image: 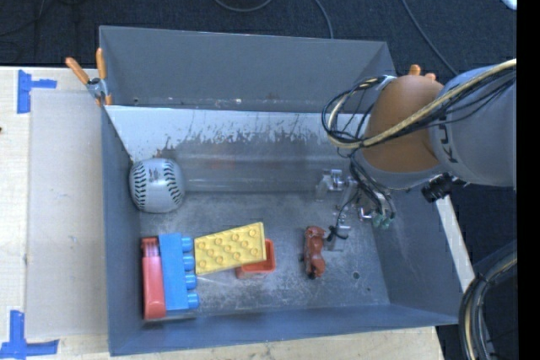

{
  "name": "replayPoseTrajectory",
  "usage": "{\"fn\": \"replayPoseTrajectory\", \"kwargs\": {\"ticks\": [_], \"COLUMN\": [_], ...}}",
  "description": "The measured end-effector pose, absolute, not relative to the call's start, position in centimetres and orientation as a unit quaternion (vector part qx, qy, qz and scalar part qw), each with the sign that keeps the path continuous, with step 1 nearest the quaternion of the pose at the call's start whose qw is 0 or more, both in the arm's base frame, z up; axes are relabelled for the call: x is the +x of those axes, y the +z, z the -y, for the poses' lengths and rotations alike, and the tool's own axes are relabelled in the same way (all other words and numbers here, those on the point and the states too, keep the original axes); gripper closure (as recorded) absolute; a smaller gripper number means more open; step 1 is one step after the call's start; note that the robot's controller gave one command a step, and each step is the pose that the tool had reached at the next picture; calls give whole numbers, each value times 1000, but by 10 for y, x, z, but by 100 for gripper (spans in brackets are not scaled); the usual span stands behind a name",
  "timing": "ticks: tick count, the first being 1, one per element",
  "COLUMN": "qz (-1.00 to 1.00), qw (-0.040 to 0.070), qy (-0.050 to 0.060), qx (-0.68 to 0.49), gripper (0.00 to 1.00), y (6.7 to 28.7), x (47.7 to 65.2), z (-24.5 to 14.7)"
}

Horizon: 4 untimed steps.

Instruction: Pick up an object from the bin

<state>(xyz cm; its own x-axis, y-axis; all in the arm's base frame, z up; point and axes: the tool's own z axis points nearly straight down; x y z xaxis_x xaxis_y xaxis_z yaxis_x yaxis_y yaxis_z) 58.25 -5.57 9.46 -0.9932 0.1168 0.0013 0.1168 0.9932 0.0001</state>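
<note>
Here, small reddish-brown thing [315, 252] just beside hand [344, 223], perhaps touching, grip state unclear.

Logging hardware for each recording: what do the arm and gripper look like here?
The arm is thick and grey, with a rounded orange cover at its wrist. Black cables loop around the cover and a pale yellow one runs along the arm. The gripper is small, silvery metal.

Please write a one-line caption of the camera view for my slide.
Gripper hangs beside a small red-brown object on the grey bin floor.
</note>
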Motion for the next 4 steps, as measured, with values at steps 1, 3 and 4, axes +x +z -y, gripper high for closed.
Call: {"fn": "replayPoseTrajectory", "kwargs": {"ticks": [1,3,4], "qz": [999,996,1000], "qw": [3,3,3], "qy": [-1,0,0], "qx": [-49,-93,-19], "gripper": [0,0,0], "y": [79,72,71], "x": [564,553,537], "z": [46,-11,-27]}}
